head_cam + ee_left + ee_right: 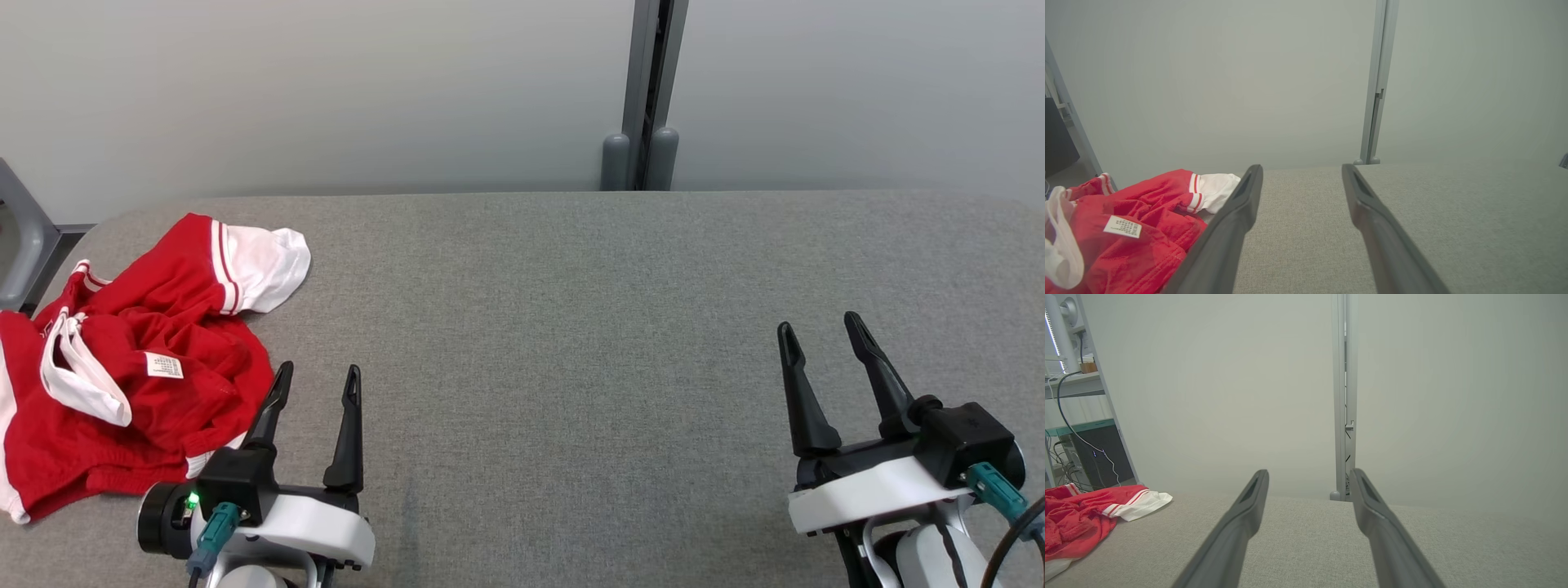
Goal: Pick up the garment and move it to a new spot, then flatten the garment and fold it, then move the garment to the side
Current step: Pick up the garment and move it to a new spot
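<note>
A crumpled red garment [139, 359] with white trim and a small white label lies in a heap at the left end of the grey padded table [571, 327]. My left gripper [318, 380] stands open just right of the heap, its left finger close to the cloth edge, nothing between its fingers. In the left wrist view the garment [1135, 228] lies left of the open left gripper [1300, 173]. My right gripper [820, 327] is open over the bare right side of the table, far from the cloth. The right wrist view shows the garment [1081, 522] at far left and the open right gripper [1308, 477].
A pale partition wall with a grey post [649, 98] stands behind the table. A grey frame [20, 237] sits past the table's left end. Shelving with cables and a dark box [1081, 428] stands at the left in the right wrist view.
</note>
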You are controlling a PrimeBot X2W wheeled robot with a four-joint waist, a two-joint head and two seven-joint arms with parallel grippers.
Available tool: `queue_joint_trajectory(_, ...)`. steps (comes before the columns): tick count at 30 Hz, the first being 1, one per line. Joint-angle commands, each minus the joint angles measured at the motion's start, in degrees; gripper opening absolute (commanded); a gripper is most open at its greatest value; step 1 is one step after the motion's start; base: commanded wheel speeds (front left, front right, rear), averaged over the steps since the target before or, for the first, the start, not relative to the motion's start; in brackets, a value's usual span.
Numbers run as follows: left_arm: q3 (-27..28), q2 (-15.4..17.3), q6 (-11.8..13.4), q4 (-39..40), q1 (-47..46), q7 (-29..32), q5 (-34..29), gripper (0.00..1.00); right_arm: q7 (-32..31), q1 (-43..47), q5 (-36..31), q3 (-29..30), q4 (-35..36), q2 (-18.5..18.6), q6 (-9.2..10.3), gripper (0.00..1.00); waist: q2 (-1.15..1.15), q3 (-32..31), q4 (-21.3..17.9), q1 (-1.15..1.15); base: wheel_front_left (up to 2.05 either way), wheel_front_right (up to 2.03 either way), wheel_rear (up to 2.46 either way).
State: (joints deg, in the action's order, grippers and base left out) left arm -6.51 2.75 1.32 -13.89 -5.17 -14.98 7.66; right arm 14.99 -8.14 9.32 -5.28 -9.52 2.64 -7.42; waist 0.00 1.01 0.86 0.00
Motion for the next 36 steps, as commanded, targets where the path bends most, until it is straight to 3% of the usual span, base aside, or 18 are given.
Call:
queue_joint_trajectory(1, 0.1, 0.2, 0.2, -0.2, -1.0, -0.2, 0.2, 1.00, 0.4, 0.1, 0.0, 0.2, 0.1, 0.5, -0.13, 1.00, 0.00, -0.1, 0.0, 0.00, 0.00, 0.00, 0.00)
queue_joint_trajectory(18, 0.2, 0.2, 0.1, -0.8, -1.3, -0.2, 0.9, 1.00, 0.4, 0.3, 0.5, 0.4, 0.0, 0.5, -0.13, 1.00, 0.00, -0.3, 0.9, 0.00, 0.00, 0.00, 0.00)
queue_joint_trajectory(36, 1.1, 0.2, 1.2, -1.8, -0.6, -0.2, 3.1, 1.00, 0.4, 0.6, 1.9, -1.4, -1.3, 0.4, -0.13, 1.00, 0.00, -0.8, 10.0, 0.00, 0.00, 0.00, 0.00)
